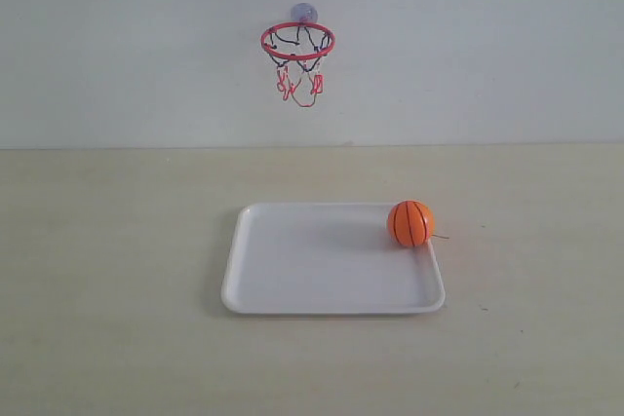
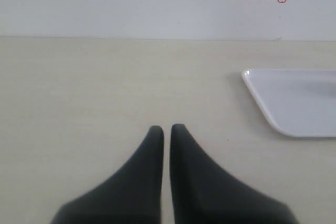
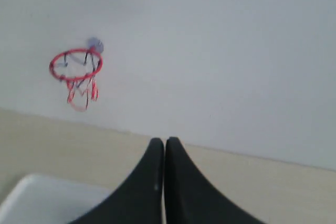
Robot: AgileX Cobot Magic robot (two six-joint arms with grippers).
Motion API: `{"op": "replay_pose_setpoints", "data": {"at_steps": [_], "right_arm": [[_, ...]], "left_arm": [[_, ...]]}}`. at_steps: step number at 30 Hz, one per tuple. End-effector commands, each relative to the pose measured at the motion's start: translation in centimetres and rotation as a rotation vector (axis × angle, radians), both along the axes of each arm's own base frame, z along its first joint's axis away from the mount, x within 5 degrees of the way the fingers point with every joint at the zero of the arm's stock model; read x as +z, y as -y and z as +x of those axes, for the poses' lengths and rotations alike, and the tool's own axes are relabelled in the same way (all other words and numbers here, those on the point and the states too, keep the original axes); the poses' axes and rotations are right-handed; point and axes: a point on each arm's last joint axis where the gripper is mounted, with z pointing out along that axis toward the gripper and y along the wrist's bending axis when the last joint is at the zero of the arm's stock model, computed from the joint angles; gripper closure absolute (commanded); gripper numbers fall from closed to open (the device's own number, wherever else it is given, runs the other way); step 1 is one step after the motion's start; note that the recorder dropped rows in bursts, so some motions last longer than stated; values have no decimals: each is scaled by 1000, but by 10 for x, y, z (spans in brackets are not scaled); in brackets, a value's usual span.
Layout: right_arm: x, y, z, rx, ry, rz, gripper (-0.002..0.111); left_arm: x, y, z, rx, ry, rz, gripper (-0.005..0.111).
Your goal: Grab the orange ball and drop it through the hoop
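**Ball right of centre; right arm the likelier taker**

Look for ball (image 1: 410, 223) at the far right corner of tray (image 1: 292, 284), on or against the rim there; cannot tell which. Nothing on it, nothing gripping it. Round, so no long axis to line up with, and open to a grasp from above.

Place tray on desk (image 1: 107, 270) roughly midway between the near and far edges, a touch right of the middle. Puts ball toward the desk's right edge rather than the left, well short of the far edge.

Find hoop (image 1: 297, 43) stuck to wall (image 1: 507, 36) above the far edge, near that edge's middle. Sits well above ball, farther back and somewhat to its left. Calls for a lift, then a carry toward the far edge with a drift leftward.

No sign of either gripper in the exterior view.

As for left gripper (image 2: 166, 128): fingers pressed all but together, only a hairline slit between them, holding nothing. Hangs over bare desk, with a tray corner off to one side and no ball in sight.

As for right gripper (image 3: 164, 140): fingers closed tip to tip, likewise empty. Points toward wall and hoop, with a tray corner just showing and no ball in sight either.

Judging by side alone, favours the right arm as the nearer. Needs those fingers parted first, then a tilt downward to bring ball into sight.
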Motion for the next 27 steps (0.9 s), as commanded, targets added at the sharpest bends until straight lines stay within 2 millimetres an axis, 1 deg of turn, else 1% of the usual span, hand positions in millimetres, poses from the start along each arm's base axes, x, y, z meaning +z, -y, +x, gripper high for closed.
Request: {"op": "replay_pose_setpoints", "data": {"at_steps": [1,2,4,7,9,13,15,16,18,20,23,25,26,27], "right_arm": [[2,3,25,-108,90,259,109],[-2,3,34,-126,81,304,109],[-16,1,53,-151,40,338,109],[-49,-5,88,-175,-103,325,109],[-73,-13,115,-157,-281,276,109],[-103,-33,166,-20,-616,91,109],[-108,-43,190,84,-741,6,109],[-109,-48,197,131,-791,-21,109],[-107,-63,215,225,-834,-79,109],[-101,-77,228,279,-825,-146,109],[-100,-104,239,317,-784,-318,109],[-98,-119,241,314,-751,-450,109],[-98,-125,241,306,-745,-483,109],[-100,-135,239,267,-744,-505,109]], "left_arm": [[-1,0,0,0,1,-8,103],[-1,0,0,0,1,-8,103],[-1,0,0,0,1,-8,103],[-1,0,0,0,1,-8,103],[-1,0,0,0,1,-8,103],[-1,0,0,0,1,-8,103],[-1,0,0,0,1,-8,103],[-1,0,0,0,1,-8,103],[-1,0,0,0,1,-8,103],[-1,0,0,0,1,-8,103],[-1,0,0,0,1,-8,103],[-1,0,0,0,1,-8,103],[-1,0,0,0,1,-8,103],[-1,0,0,0,1,-8,103]]}}
